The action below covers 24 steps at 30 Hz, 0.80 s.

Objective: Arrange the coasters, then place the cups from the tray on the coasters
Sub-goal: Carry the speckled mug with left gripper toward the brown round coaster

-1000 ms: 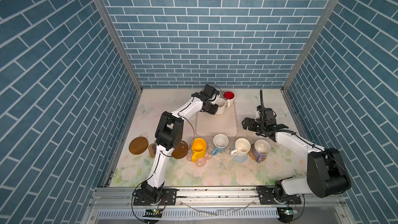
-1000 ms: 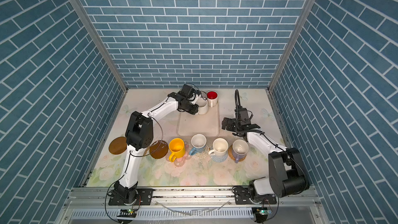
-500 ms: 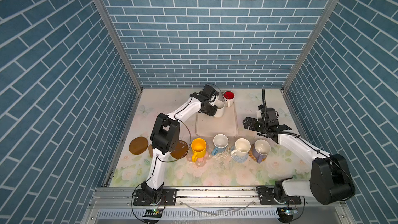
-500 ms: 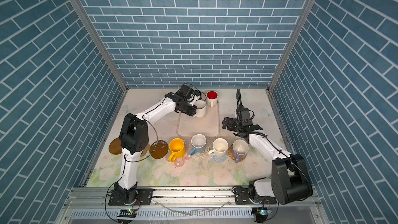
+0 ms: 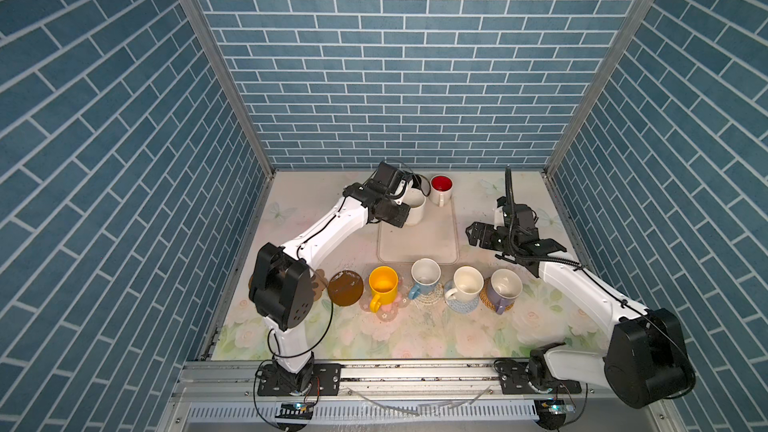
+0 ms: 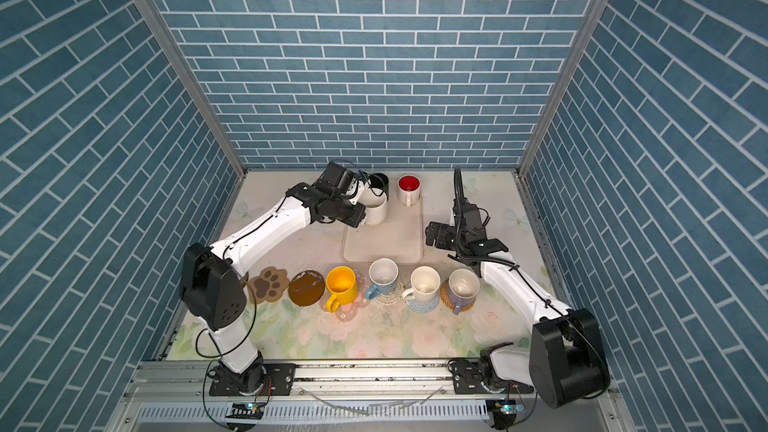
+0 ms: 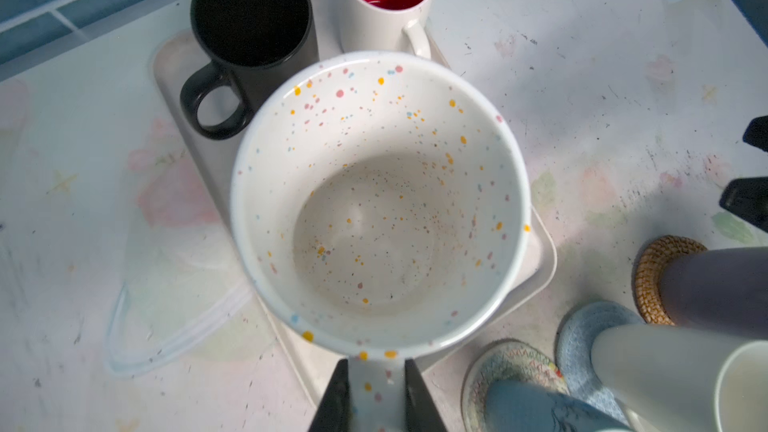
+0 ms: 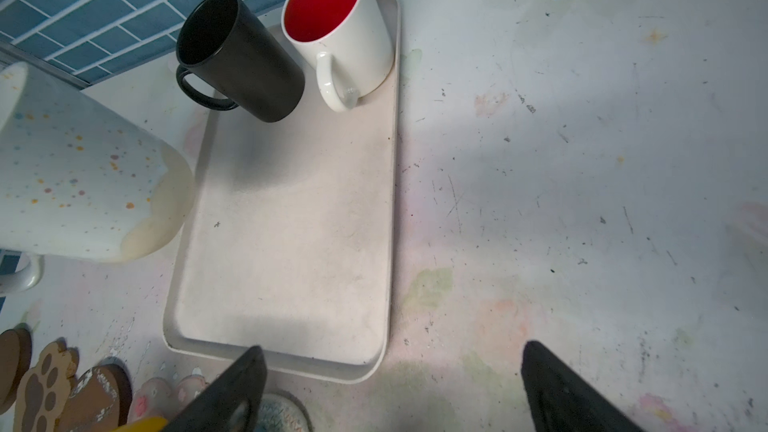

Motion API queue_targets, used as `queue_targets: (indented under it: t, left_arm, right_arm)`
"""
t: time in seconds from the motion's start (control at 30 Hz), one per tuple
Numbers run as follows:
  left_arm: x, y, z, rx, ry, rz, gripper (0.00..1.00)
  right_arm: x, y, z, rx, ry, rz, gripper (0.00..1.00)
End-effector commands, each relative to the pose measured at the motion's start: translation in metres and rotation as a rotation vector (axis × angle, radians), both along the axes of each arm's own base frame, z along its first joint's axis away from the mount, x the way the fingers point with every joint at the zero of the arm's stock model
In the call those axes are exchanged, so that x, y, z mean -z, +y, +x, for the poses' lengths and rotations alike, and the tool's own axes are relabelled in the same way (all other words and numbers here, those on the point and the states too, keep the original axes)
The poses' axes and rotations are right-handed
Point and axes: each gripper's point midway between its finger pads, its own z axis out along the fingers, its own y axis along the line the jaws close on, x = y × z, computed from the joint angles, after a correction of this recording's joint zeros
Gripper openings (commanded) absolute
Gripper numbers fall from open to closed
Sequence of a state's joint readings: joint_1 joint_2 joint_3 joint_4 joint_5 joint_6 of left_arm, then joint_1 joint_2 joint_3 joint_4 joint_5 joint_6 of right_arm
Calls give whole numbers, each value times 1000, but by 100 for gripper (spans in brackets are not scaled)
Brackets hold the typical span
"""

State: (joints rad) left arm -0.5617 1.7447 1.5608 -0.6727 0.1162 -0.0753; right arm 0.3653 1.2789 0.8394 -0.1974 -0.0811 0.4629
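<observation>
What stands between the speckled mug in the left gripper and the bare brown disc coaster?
Nothing visible does. The speckled mug, held by the left gripper, hangs over the tray; bare tabletop leads to the brown disc coaster. The yellow mug stands close beside it.

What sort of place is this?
Likely a lab robot cell, not a real kitchen: blue brick-patterned wall panels on three sides, a flower-printed tabletop, and two white arms bolted to a metal rail.

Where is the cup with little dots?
In a top view, the dotted cup is at the far left of the tray, beside the black mug, held by its handle in the left gripper.
</observation>
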Motion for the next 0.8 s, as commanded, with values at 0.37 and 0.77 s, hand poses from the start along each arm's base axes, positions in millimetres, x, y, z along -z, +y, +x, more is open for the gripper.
queue_targets:
  t: [0.37, 0.77]
  left_arm:
    - [-33, 94, -60, -322, -148, 23, 0]
    - [5, 145, -119, -451, -151, 9, 0]
  right_arm:
    - [-21, 34, 10, -55, -44, 13, 95]
    - [-15, 69, 20, -124, -26, 7, 95]
